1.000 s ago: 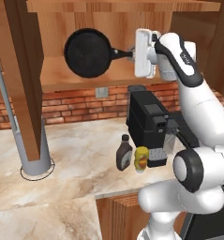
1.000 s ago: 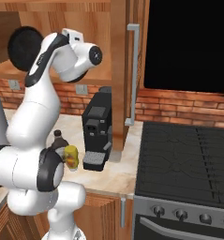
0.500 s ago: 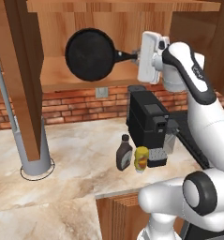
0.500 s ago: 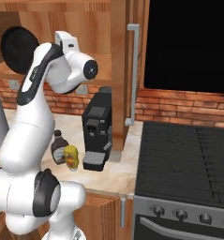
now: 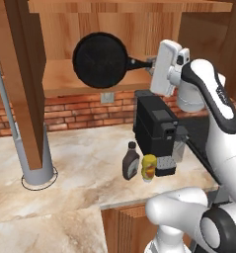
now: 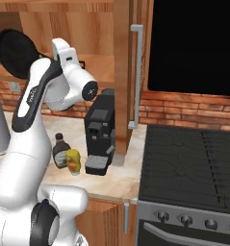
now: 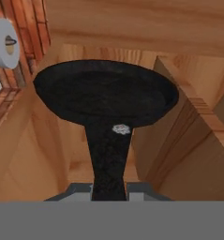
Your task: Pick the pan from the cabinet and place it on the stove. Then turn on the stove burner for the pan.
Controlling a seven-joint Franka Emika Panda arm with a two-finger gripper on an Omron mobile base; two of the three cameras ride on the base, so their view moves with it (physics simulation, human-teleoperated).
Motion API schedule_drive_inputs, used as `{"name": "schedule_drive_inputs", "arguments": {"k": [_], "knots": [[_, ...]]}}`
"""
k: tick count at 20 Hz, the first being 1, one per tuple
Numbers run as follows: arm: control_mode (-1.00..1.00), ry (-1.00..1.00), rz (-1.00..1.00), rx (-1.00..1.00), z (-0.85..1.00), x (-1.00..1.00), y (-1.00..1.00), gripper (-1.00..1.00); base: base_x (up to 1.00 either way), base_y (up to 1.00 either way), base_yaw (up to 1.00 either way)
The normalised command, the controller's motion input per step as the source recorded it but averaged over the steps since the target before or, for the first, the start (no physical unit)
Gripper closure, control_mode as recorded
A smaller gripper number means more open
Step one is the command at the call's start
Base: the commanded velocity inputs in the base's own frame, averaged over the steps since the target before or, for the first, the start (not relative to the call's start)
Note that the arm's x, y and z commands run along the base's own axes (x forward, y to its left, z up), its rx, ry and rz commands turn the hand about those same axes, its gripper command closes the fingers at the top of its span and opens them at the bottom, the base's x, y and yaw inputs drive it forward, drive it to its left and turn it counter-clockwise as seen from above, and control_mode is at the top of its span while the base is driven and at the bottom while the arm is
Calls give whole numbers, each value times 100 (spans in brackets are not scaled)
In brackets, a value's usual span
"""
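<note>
We carry the pan [image 5: 99, 60], our pincer [image 5: 151, 64] clamped on its handle; next we swing toward three o'clock, onto the stove [image 6: 193, 158].

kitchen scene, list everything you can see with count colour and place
pan: 1, black, held up in front of the cabinet shelf, tilted on edge
cabinet: 1, reddish-brown wood, on the wall, open
stove: 1, black, right of the counter, grey knobs along its front
coffee machine: 1, black, on the counter by the brick wall
sauce bottle: 1, dark brown, on the counter in front of the machine
yellow jar: 1, yellow, beside the sauce bottle
grey cylinder: 1, grey, on the counter at left
counter: 1, beige marble
tool: 1, white, shut on the pan's handle
arm: 1, white with dark joints
</note>
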Motion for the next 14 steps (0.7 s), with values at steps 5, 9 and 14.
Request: {"name": "schedule_drive_inputs", "arguments": {"k": [5, 9, 14], "knots": [[-100, -1, -5, 0, 0, -36, -11, 100, 0, 0, 0], [-100, 0, -5, 0, 0, -34, -1, 100, 0, 0, 0], [-100, 1, -3, 0, 0, -37, -3, 100, 0, 0, 0]]}}
